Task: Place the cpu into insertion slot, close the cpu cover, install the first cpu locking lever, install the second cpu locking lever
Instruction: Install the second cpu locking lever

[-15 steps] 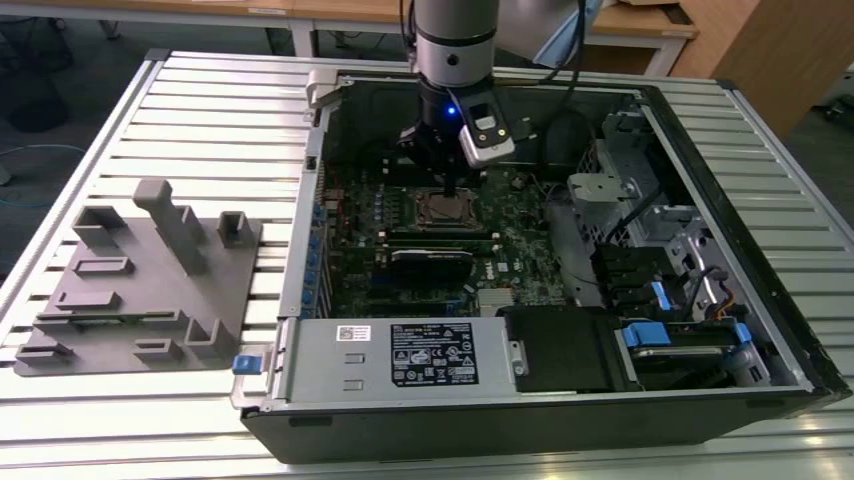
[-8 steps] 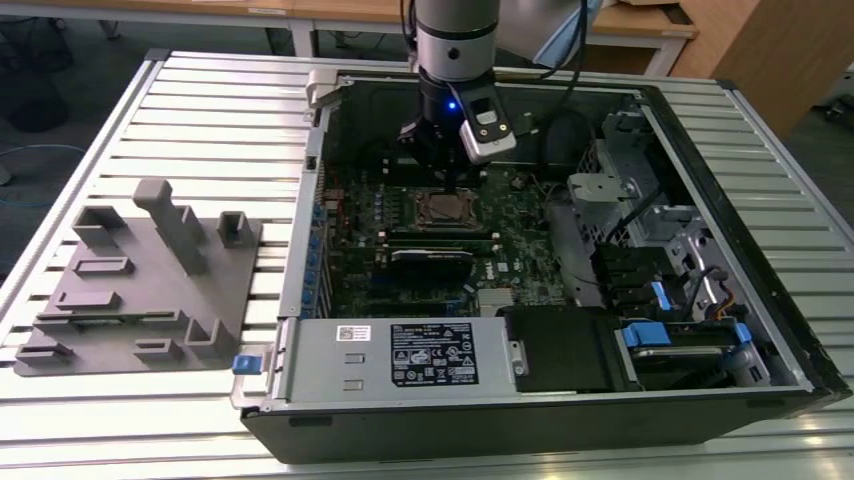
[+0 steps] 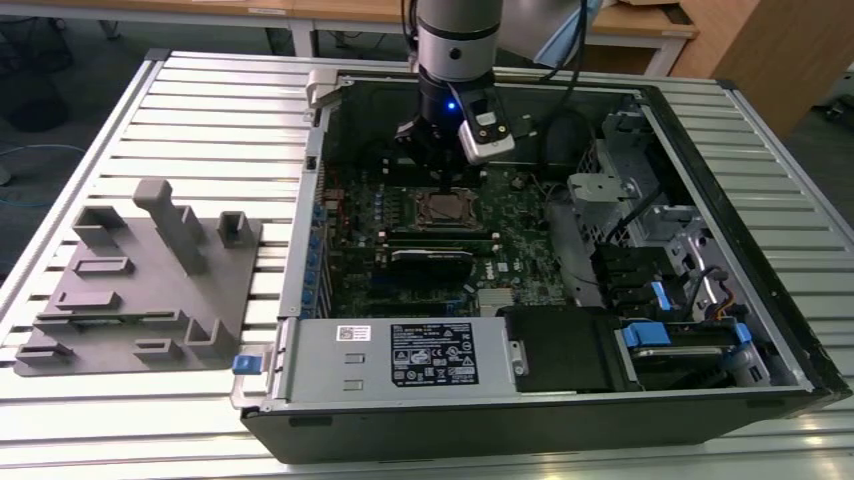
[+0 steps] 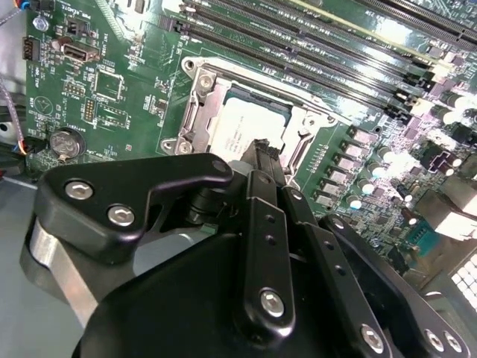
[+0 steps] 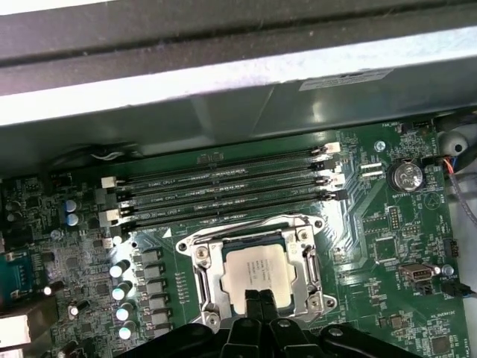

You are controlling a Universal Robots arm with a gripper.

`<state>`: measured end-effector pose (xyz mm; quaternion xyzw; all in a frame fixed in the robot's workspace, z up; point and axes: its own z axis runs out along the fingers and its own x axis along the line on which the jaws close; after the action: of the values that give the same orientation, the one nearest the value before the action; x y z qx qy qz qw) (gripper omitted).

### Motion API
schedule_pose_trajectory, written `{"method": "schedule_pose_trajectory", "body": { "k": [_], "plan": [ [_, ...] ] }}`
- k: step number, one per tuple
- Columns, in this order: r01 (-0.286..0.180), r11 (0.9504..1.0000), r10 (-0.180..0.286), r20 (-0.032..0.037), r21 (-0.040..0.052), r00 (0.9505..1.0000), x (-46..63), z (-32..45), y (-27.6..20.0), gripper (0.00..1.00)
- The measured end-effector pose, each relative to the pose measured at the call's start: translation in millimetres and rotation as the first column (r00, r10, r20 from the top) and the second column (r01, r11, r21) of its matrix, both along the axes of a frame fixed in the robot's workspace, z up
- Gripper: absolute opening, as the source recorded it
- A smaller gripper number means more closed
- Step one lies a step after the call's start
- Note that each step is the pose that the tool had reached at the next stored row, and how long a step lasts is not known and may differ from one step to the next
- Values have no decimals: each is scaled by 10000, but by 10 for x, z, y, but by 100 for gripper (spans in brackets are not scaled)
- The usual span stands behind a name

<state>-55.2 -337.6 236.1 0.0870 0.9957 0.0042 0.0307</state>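
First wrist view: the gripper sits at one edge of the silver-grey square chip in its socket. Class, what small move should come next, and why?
Probably a short, straight lift of the black gripper. The flat silver-grey square cpu lies level inside the silvery-rimmed insertion slot, and the gripper's tip sits at the chip's edge. Rising straight should clear the chip without nudging it sideways.

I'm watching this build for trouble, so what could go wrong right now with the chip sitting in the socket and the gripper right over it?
1. The gripper hangs at the edge of the cpu; a sideways nudge might shift it in the insertion slot.
2. The cpu cover frames the chip closely, so the fingertips could catch on it.
3. The memory slots run close beside the socket, leaving little room on that side.
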Motion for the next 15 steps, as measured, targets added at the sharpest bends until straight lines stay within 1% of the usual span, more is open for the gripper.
{"method": "schedule_pose_trajectory", "body": {
  "k": [4, 10, 13, 15],
  "plan": [
    [-72, 10000, 72, -4, 6, 10000, 1, -1, 1, 10],
    [-630, 9980, 630, -2, 48, 9980, 3, -1, 1, 10],
    [-635, 9980, 635, -3, 48, 9980, 3, 1, 0, 10],
    [-635, 9980, 635, -4, 47, 9980, 3, 26, 0, 10]
  ]
}}
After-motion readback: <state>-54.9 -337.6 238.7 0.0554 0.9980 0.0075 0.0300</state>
